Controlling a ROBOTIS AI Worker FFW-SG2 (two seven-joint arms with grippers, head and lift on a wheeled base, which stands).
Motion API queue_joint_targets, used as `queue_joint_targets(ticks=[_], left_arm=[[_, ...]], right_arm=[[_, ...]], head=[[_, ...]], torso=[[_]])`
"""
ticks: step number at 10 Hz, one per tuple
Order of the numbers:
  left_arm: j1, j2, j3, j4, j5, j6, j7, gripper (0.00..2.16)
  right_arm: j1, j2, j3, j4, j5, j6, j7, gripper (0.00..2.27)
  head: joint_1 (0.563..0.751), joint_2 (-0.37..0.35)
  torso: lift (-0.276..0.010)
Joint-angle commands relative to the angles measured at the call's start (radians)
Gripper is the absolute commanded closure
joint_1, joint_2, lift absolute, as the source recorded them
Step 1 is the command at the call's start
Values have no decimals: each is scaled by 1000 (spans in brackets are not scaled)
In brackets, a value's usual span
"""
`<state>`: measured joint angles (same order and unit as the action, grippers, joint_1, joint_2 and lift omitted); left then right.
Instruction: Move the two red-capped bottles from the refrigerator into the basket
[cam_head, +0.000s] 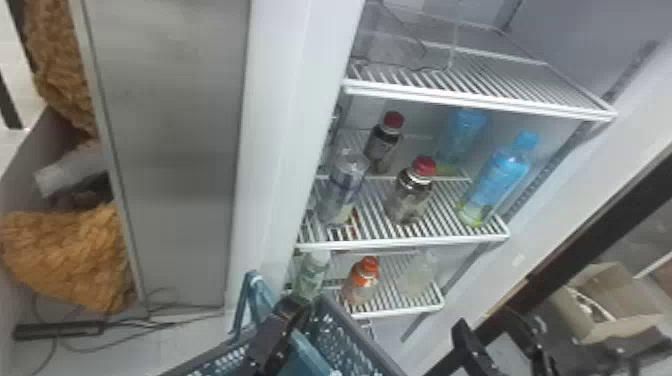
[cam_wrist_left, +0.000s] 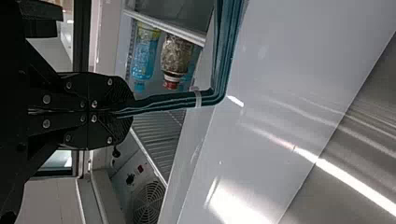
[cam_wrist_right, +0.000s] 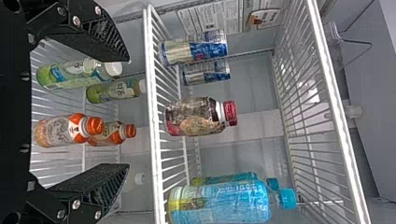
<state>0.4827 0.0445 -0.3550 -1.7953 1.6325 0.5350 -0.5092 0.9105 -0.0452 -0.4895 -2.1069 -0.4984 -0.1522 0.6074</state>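
Two dark red-capped bottles stand upright on the fridge's middle shelf, one nearer the front (cam_head: 411, 192) and one farther back (cam_head: 384, 145). My left gripper (cam_head: 287, 315) is at the teal basket (cam_head: 357, 337), below the shelves. In the left wrist view, the left gripper (cam_wrist_left: 123, 112) is shut on the basket's handle (cam_wrist_left: 226, 51), and a red-capped bottle (cam_wrist_left: 175, 53) is inside the fridge beyond. My right gripper (cam_head: 489, 322) is at the lower right, apart from both bottles. The right wrist view has the right gripper (cam_wrist_right: 128, 113) open, facing a red-capped bottle (cam_wrist_right: 192, 116).
Blue bottles (cam_head: 500, 175) stand right of the red-capped ones, and a clear-topped can (cam_head: 345, 185) stands left. An orange-capped bottle (cam_head: 361, 282) is on the shelf below. The upper wire shelf (cam_head: 480, 97) overhangs the bottles. A cardboard box (cam_head: 620, 300) sits at far right.
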Motion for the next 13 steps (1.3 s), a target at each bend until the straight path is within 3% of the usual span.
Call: queue_joint_targets(ticks=[1, 7, 13], left_arm=[[1, 0, 0, 0, 1, 0, 0, 1204], [1, 0, 0, 0, 1, -2, 0, 1204], [-2, 0, 0, 0, 3, -2, 0, 1204]], right_arm=[[0, 1, -1, 0, 0, 7, 0, 216], [-25, 4, 1, 0, 8, 12, 0, 217], [-147, 25, 1, -27, 44, 103, -46, 209]], head=[[695, -350], [695, -350], [695, -350]], torso=[[0], [0], [0]])
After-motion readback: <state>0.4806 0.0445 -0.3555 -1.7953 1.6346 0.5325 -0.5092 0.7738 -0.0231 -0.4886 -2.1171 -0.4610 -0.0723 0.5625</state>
